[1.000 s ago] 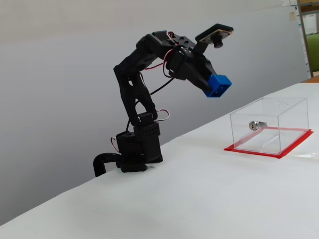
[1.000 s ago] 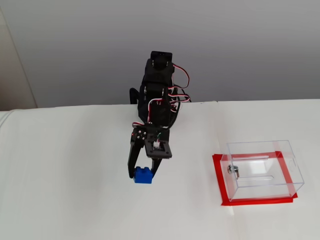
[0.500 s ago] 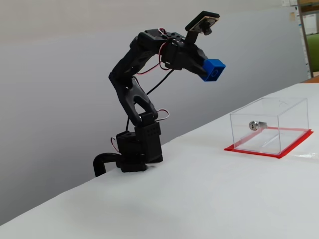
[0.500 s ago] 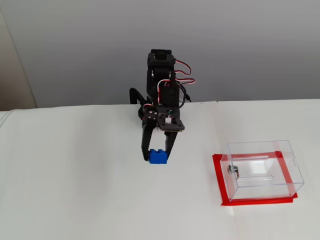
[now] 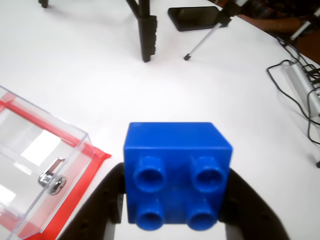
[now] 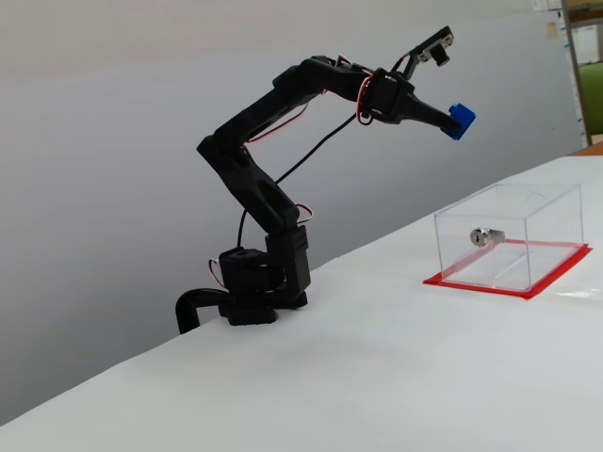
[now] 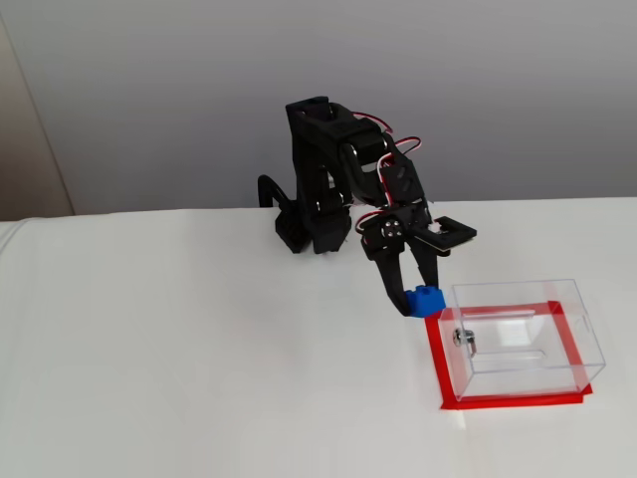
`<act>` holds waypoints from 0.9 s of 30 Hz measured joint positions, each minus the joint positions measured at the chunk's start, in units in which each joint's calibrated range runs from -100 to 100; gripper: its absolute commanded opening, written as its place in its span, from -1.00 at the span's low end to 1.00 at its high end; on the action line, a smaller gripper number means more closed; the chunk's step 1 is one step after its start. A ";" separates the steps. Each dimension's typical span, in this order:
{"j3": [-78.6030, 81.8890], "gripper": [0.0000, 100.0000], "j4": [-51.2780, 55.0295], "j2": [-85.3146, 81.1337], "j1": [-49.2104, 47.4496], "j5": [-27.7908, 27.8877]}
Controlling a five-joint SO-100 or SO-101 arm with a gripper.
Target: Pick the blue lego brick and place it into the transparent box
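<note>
Blue lego brick (image 6: 458, 121) above transparent box (image 6: 513, 235)

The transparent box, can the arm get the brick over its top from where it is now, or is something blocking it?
Probably yes. The gripper holds the blue lego brick in the air, higher than the transparent box and just short of its lock side. Nothing stands between them.

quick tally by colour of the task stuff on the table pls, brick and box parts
blue: 1, the blue lego brick, held in the gripper
clear: 1, the transparent box
red: 1, the tape outline around the box's base
silver: 1, the lock on the box's side
total: 4
</note>
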 measured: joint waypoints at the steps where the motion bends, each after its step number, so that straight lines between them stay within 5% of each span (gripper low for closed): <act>1: 0.62 -0.83 0.00 0.00 -2.03 0.00; 12: 2.91 -0.83 -1.80 1.61 -20.09 0.00; 27: -11.74 -0.83 -4.03 24.44 -30.13 0.05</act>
